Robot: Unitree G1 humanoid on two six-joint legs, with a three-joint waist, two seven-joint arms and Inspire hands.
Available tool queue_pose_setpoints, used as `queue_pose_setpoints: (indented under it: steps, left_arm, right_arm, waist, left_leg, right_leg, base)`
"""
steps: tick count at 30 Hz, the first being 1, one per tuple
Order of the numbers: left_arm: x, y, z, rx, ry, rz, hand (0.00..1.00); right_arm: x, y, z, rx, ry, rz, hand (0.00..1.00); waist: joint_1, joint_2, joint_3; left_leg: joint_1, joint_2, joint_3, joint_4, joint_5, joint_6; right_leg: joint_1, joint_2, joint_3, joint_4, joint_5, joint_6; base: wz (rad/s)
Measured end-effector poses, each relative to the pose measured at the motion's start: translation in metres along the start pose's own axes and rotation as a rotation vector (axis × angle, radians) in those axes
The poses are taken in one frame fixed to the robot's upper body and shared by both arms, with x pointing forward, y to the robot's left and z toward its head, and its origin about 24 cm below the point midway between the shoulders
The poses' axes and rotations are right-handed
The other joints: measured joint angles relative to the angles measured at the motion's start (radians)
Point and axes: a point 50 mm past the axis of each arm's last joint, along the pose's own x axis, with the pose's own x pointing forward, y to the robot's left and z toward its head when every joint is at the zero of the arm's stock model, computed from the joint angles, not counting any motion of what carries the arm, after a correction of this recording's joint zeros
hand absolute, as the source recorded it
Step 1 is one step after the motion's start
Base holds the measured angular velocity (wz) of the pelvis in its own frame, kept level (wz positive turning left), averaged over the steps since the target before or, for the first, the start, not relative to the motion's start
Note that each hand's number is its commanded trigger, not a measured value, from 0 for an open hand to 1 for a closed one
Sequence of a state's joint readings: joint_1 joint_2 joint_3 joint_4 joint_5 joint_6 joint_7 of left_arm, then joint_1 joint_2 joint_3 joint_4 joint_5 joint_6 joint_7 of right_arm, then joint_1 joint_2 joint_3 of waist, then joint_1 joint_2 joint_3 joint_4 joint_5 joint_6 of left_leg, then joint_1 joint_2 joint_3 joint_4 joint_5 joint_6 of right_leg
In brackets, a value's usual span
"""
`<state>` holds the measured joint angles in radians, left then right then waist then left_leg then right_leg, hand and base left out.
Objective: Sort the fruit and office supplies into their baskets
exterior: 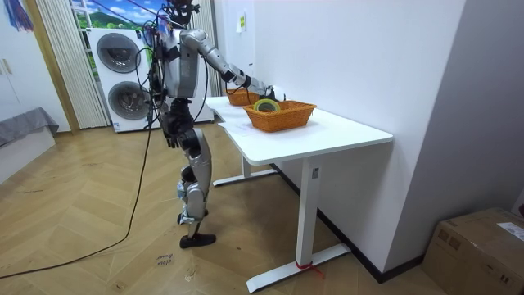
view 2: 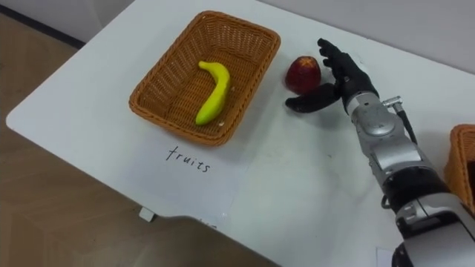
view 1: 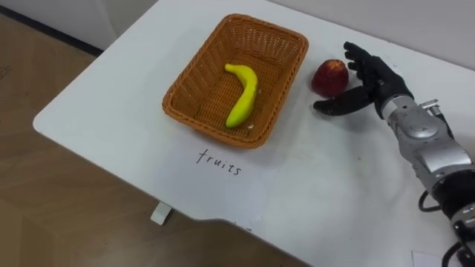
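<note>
Fingers (view 1: 361, 59) of my right hand (view 1: 375, 83) are straight and spread, gripping nothing, with the thumb stretched out to the left along the tabletop. I stand at the long side of the white table (view 1: 334, 185), and in the room view I am on its left, my right arm reaching out over it. Two stacked washing machines (exterior: 119, 78) stand behind me. On the table's left part lies a brown wicker basket (view 1: 194, 83) with a handwritten label (view 1: 219, 162) on the tabletop at its near edge. A second wicker basket (view 2: 464, 159) sits farther right on the table, well apart from the first. I cannot tell what is in it. Inside the left basket a yellow banana (view 1: 243, 93) lies on the bottom. Just to the right of that basket, outside it, a red apple (view 1: 329, 76) rests on the table. It sits in the gap between my spread fingers on its right and my thumb on its near side, close against my hand.
</note>
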<state>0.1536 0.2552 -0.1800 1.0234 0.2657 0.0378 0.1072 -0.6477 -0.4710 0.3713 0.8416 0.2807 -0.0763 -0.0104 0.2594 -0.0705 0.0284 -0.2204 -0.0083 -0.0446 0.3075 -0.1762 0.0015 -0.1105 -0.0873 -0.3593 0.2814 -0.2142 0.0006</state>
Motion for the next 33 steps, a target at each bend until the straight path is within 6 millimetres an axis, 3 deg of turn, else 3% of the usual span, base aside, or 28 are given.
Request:
queue_pose_setpoints:
  steps: [5, 14, 26, 27, 28, 29, 33]
  left_arm:
    - [0.001, 0.0, 0.006, -0.001, -0.015, -0.001, 0.0]
    - [0.001, -0.002, 0.008, 0.002, -0.021, -0.028, 0.0]
    - [0.002, -0.003, 0.013, 0.003, -0.035, -0.034, 0.0]
    - [0.002, -0.003, 0.014, 0.003, -0.035, -0.035, 0.0]
    - [0.003, -0.002, 0.014, 0.003, -0.036, -0.035, 0.0]
    - [0.003, -0.002, 0.015, 0.003, -0.038, -0.034, 0.0]
    - [0.003, -0.002, 0.016, 0.011, -0.042, -0.035, 0.0]
  right_arm:
    - [0.001, -0.001, 0.002, -0.005, -0.007, -0.006, 0.0]
    - [0.004, -0.006, 0.007, -0.036, -0.021, -0.017, 0.0]
    - [0.003, -0.006, 0.005, -0.142, -0.018, -0.011, 0.0]
    - [0.003, -0.006, 0.005, -0.146, -0.018, -0.011, 0.23]
    - [0.003, -0.006, 0.005, -0.148, -0.016, -0.01, 0.91]
    - [0.003, -0.006, 0.004, -0.15, -0.015, -0.009, 1.0]
    - [0.003, -0.008, 0.003, -0.177, -0.007, -0.019, 1.0]
  waist:
    - [0.018, 0.001, 0.0074]
    - [0.017, -0.005, 0.0196]
    - [0.025, -0.007, 0.0204]
    - [0.025, -0.007, 0.0203]
    - [0.026, -0.007, 0.0201]
    - [0.028, -0.008, 0.0198]
    - [0.035, -0.01, 0.0199]
  left_leg:
    - [-0.008, 0.0, 0.001, 0.001, 0.001, -0.001]
    - [-0.035, -0.003, -0.011, 0.018, 0.003, 0.0]
    - [-0.051, -0.004, -0.012, 0.023, 0.004, 0.001]
    - [-0.051, -0.004, -0.012, 0.024, 0.004, 0.001]
    - [-0.051, -0.004, -0.012, 0.026, 0.004, 0.001]
    - [-0.051, -0.004, -0.012, 0.031, 0.004, 0.001]
    - [-0.049, -0.004, -0.012, 0.032, 0.004, 0.001]
  right_leg:
    - [-0.014, -0.003, -0.001, 0.012, 0.0, 0.0]
    - [-0.032, -0.009, -0.019, 0.027, -0.001, 0.0]
    - [-0.048, -0.013, -0.025, 0.046, -0.002, -0.001]
    - [-0.049, -0.013, -0.025, 0.047, -0.002, -0.001]
    - [-0.049, -0.013, -0.025, 0.047, -0.002, -0.001]
    - [-0.05, -0.013, -0.025, 0.048, -0.002, -0.001]
    - [-0.052, -0.014, -0.024, 0.054, -0.002, -0.002]
  base:
    - [0.0]
    - [0.04]
    - [0.0]
    - [0.0]
    - [0.0]
    - [0.0]
    - [-0.01]
